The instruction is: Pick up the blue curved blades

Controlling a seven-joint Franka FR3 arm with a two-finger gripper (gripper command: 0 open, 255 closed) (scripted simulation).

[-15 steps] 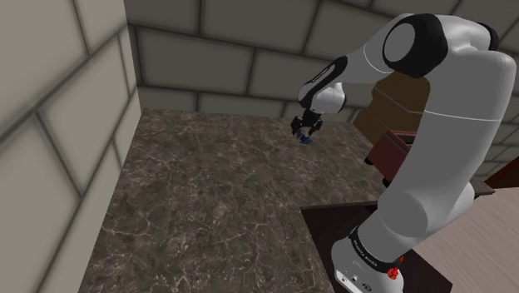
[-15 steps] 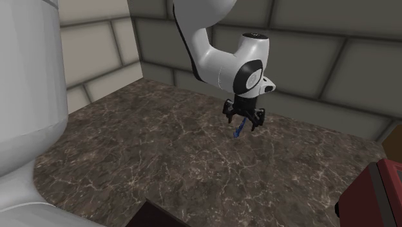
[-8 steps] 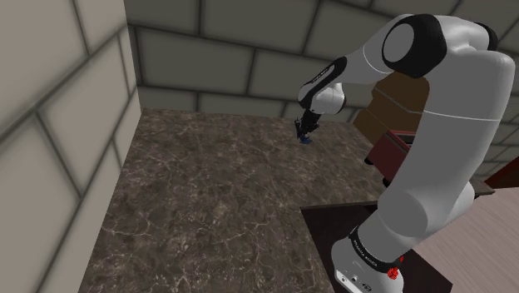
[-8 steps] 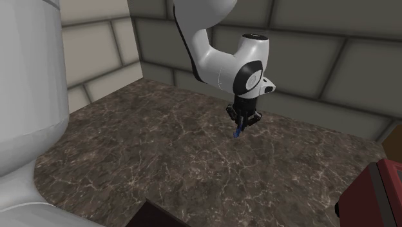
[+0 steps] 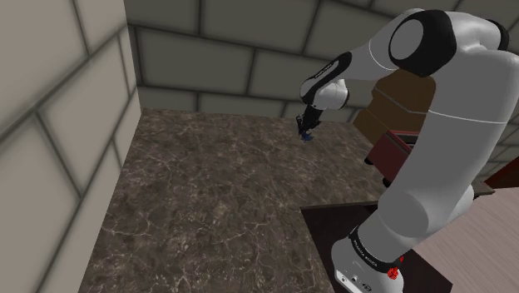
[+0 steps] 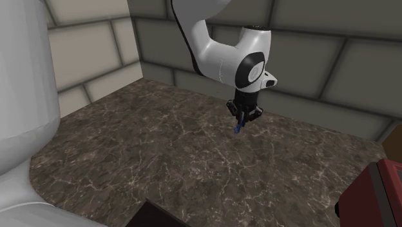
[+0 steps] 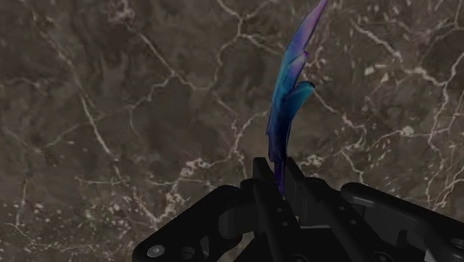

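Wrist view: the pincer is clamped on the blue blades over the counter. The grasp seems done; the next move calls for a steady lift.

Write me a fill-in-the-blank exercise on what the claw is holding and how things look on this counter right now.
1. The claw is ____ on the curved blades.
2. The curved blades are coloured ____.
3. The arm above the dark veined counter is ____ with dark joints.
Missing words: shut; blue; white.
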